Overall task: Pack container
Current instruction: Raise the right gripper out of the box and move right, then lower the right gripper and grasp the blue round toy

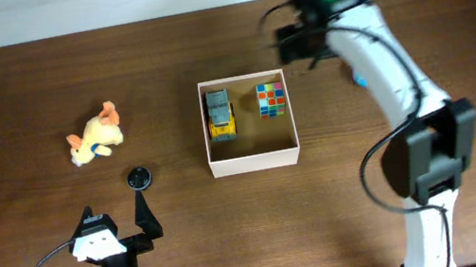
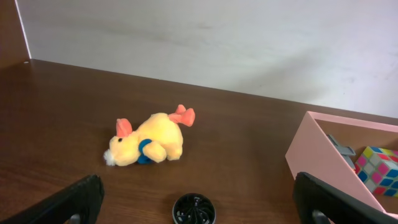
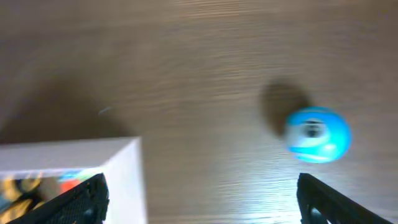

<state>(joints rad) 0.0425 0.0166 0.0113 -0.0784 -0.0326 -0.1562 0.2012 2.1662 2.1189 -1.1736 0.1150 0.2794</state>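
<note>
The container [image 1: 255, 160], a square white-walled box, sits mid-table. Inside it lie a yellow and grey toy truck [image 1: 219, 114] and a colour cube [image 1: 272, 98]. A yellow plush duck [image 1: 96, 135] lies to its left, with a black round disc [image 1: 139, 178] nearer the front. My left gripper [image 1: 118, 220] is open and empty at the front left; its view shows the duck [image 2: 149, 143], the disc [image 2: 194, 210] and the container wall [image 2: 317, 155]. My right gripper [image 1: 296, 43] is open and empty beyond the container's far right corner [image 3: 93, 158], with a blue ball [image 3: 317, 134] ahead.
The blue ball [image 1: 359, 81] lies right of the container, partly hidden under the right arm in the overhead view. A pale wall runs along the table's far edge [image 2: 186, 81]. The cube [image 2: 377, 169] and the truck [image 2: 341, 148] show over the container's rim.
</note>
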